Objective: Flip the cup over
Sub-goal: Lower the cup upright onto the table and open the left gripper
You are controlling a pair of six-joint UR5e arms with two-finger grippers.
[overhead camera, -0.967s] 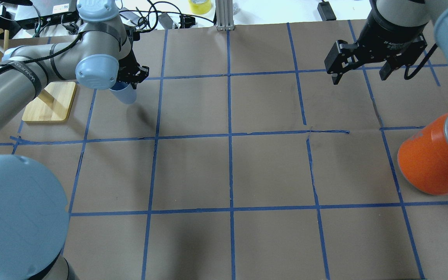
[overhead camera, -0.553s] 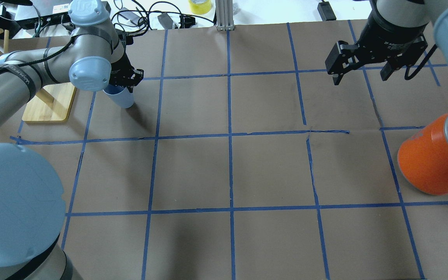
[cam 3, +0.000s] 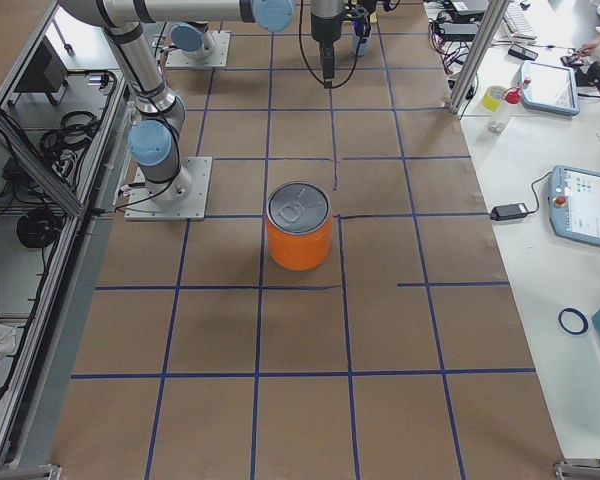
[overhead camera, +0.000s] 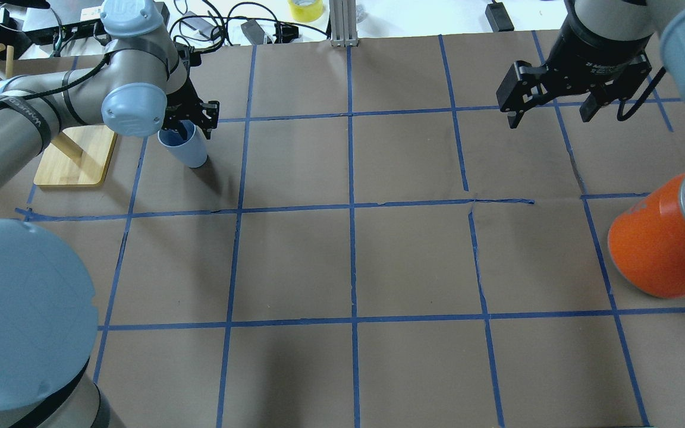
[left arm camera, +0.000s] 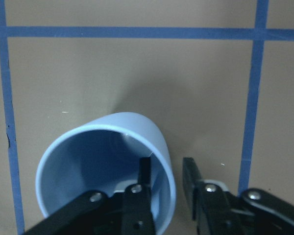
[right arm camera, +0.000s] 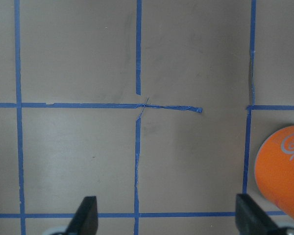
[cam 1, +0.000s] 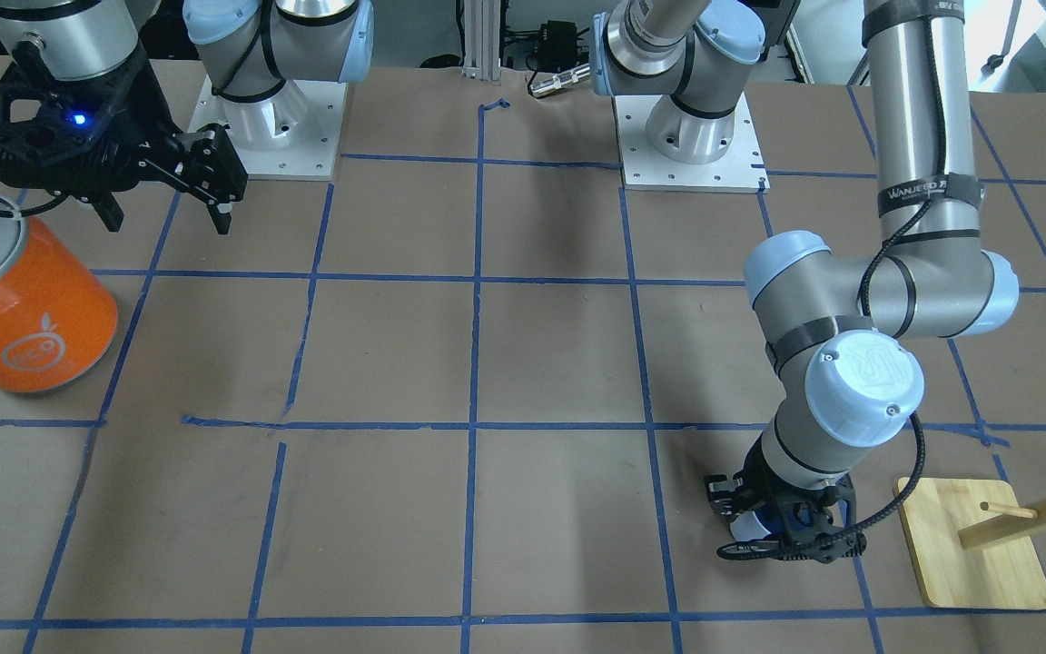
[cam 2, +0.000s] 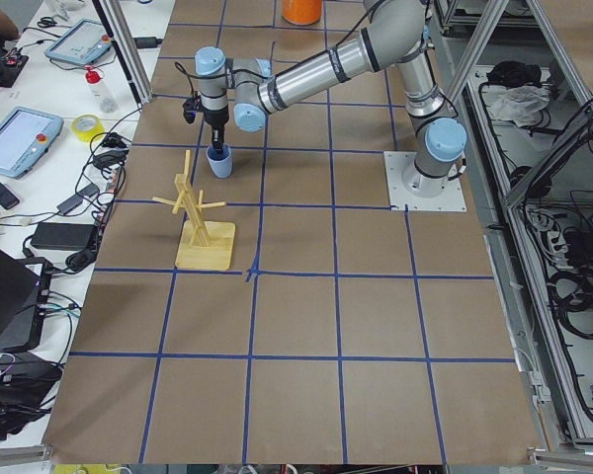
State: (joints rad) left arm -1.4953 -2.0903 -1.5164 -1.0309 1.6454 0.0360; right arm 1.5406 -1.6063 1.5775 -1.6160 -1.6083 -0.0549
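The pale blue cup [overhead camera: 188,151] is at the table's far left, mouth up and roughly upright, its base at or just above the brown paper. My left gripper [overhead camera: 191,128] is opening at the cup's rim. In the left wrist view one finger [left arm camera: 143,171] is inside the cup [left arm camera: 103,161] and the other is outside the wall. The cup also shows in the front view [cam 1: 748,525], mostly hidden by the left gripper [cam 1: 759,531], and in the left side view [cam 2: 219,163]. My right gripper [overhead camera: 547,116] is open and empty above the far right of the table.
A big orange can [overhead camera: 651,249] with a silver lid stands at the right edge, also in the front view [cam 1: 28,309]. A wooden peg stand [overhead camera: 75,157] on a square base stands just left of the cup. Blue tape lines grid the paper.
My left gripper has carried the cup a little toward the left and down, and the cup has turned from tilted to more upright. The right arm has barely moved.
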